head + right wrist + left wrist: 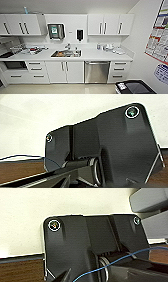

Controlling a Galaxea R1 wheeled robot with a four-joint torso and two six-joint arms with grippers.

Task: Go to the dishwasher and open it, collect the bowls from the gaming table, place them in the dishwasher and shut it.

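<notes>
The dishwasher (97, 72) is a grey steel-fronted unit under the white counter, right of centre, with its door closed and a bar handle along its top. It stands between the white double cupboard doors under the sink and a stack of white drawers. The bowls and the gaming table are out of view. Both wrist views look past the robot's own dark plate at a pale wall and a brown wood-grain surface.
A long white counter (100, 56) holds a sink (66, 53), dishes and small items. White wall cupboards (110, 24) hang above. A dark bin (135, 88) stands at the lower right, near a wall with posters (160, 37). Pale floor lies before the units.
</notes>
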